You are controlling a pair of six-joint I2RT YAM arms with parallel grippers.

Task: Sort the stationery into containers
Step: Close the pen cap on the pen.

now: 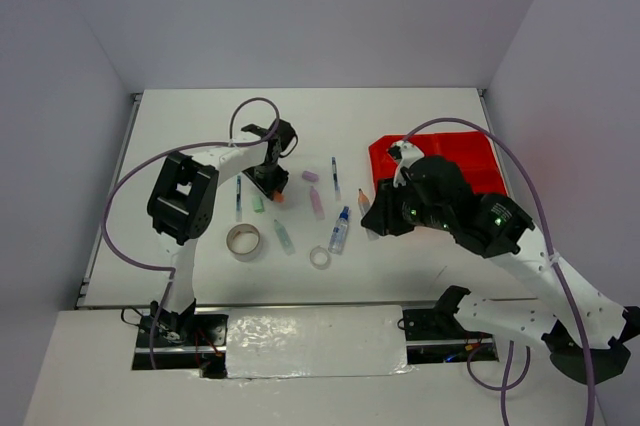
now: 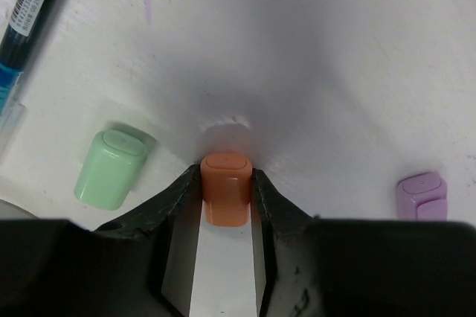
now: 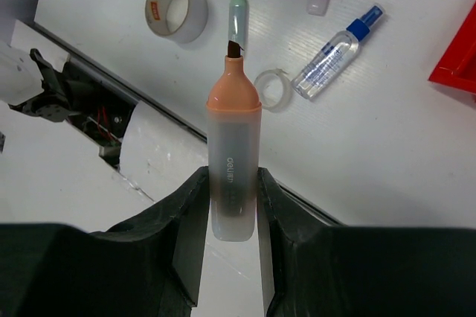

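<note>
My left gripper (image 2: 225,177) is shut on a small orange cap-like piece (image 2: 225,196) down at the table; in the top view the left gripper (image 1: 271,184) is left of centre. A green cap (image 2: 110,168) lies to its left and a purple cap (image 2: 422,194) to its right. My right gripper (image 3: 233,177) is shut on an uncapped orange marker (image 3: 233,146) and holds it above the table; in the top view the right gripper (image 1: 374,214) is just left of the red tray (image 1: 470,151). The tray's compartments are mostly hidden by the right arm.
On the table lie a beige tape roll (image 1: 243,241), a clear tape ring (image 1: 320,257), a blue-capped bottle (image 1: 340,230), a green marker (image 1: 284,237), a pink marker (image 1: 317,202) and two thin pens (image 1: 335,178) (image 1: 238,199). The table's front edge (image 3: 171,120) is nearer to me than the right gripper.
</note>
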